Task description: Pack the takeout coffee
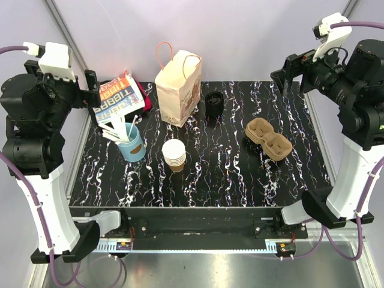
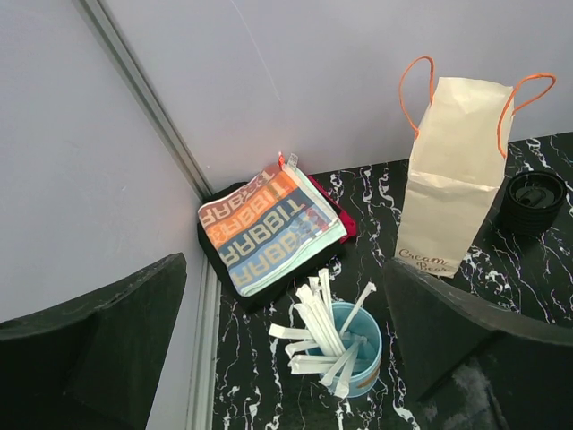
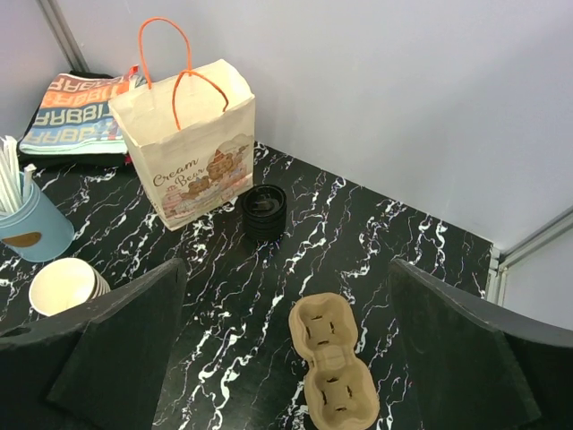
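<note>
- A paper bag (image 1: pixel 178 87) with orange handles is shown standing upright and open at the back of a black marbled table (image 1: pixel 240 180).
- The takeout coffee cannot be picked out with certainty. The only black-topped round item (image 1: pixel 214 103) is seen just right of the bag, apart from it. Its sides are dark and ribbed, and no brown cup wall can be made out beneath.
- A two-hole cardboard cup tray (image 1: pixel 268 139) is laid flat farther right of the bag, beyond the black item and nearer the arms, with both holes unfilled.
- A stack of white-rimmed brown cups (image 1: pixel 174 155) is set in front of the bag, on the arms' side.
- A blue cup (image 1: pixel 131 143) filled with white sticks is placed left of and in front of the bag, close to the cup stack.
- A folded printed cloth (image 1: pixel 120 99) is seen left of the bag, in the table's far corner.
- The left gripper (image 2: pixel 285 269) is held high, left of the bag, fingers spread wide with nothing between them.
- The right gripper (image 3: pixel 286 264) is raised well right of the bag, likewise spread wide and holding nothing.
</note>
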Controlling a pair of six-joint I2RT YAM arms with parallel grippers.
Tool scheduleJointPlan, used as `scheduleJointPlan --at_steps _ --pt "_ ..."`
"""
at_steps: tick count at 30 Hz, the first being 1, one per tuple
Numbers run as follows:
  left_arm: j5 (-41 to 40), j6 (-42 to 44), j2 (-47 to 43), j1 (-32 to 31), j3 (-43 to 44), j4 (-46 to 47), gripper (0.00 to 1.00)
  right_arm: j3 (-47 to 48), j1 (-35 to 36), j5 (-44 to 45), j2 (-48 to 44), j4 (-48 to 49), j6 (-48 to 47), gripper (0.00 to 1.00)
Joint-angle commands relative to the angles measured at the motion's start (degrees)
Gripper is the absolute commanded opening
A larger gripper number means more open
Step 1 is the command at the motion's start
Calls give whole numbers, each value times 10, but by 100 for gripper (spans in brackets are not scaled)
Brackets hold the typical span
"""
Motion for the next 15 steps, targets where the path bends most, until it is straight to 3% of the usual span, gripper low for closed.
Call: scheduleJointPlan --at_steps 1,15 --pt "14 -7 3 2 16 16 99 5 -1 -26 -11 -8 -7 100" --pt "44 -5 5 2 4 16 99 -5 -1 -44 -7 -10 -13 100"
